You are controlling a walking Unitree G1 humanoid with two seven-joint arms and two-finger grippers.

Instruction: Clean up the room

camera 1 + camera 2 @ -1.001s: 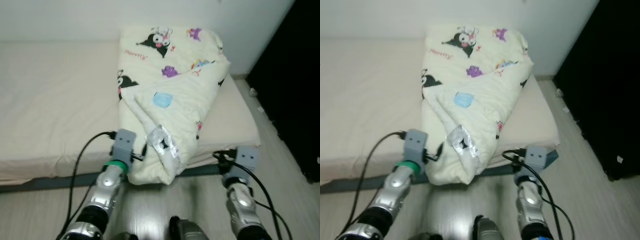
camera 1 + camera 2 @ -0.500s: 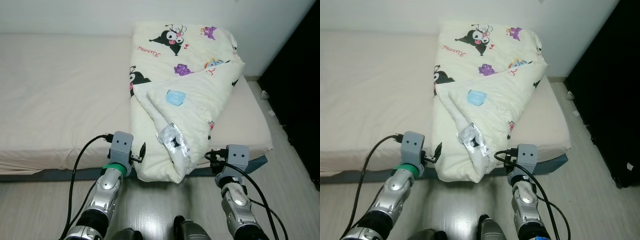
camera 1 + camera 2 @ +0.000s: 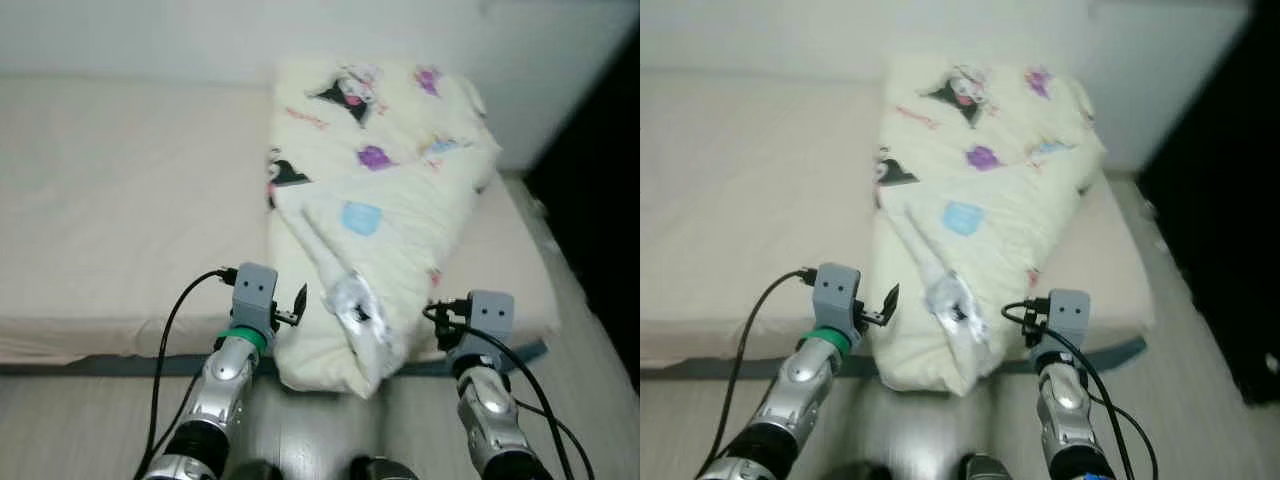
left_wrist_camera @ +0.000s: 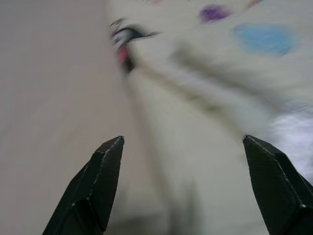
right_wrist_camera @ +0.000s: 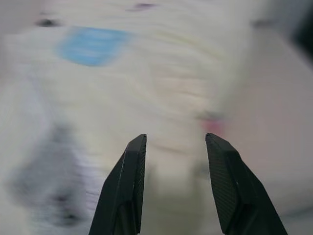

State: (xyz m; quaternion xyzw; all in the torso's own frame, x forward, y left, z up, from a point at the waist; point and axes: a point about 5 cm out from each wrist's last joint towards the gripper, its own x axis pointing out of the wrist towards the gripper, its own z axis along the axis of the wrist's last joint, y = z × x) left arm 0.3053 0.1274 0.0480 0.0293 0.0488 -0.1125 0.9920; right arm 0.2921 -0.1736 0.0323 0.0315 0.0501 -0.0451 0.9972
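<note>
Folded cream quilt (image 3: 375, 210), printed with cartoon figures and one blue patch, lying on the right part of the mattress (image 3: 120, 200), far end up against the white wall (image 3: 150, 30), near end drooping over the mattress edge toward the floor (image 3: 90, 420). White care label (image 3: 352, 298) showing on the near fold, just above the overhang.

Likely soft, bulky and fairly light; no stiffness to speak of, so bound to sag, slide open and trail if lifted from one point. Not fragile. Smooth cover probably a little slippery between narrow fingers. Best taken with both arms at once, low on the near overhanging roll, one grip on each side of the label, pinching through several layers rather than the top sheet alone.

Left gripper (image 4: 183, 183) just beside the quilt's near left edge, fingers spread wide, nothing held, one finger over bare mattress and the other over the quilt. Right gripper (image 5: 173, 183) at the quilt's near right corner, fingers parted but narrower, empty, pointed along the quilt toward the blue patch. Both silver forearms rising from below the quilt's near end, cables looping off each wrist.

Beyond the quilt to the right, a strip of bare mattress, then pale floor and a tall dark mass (image 3: 600, 180), too blurred to name.
</note>
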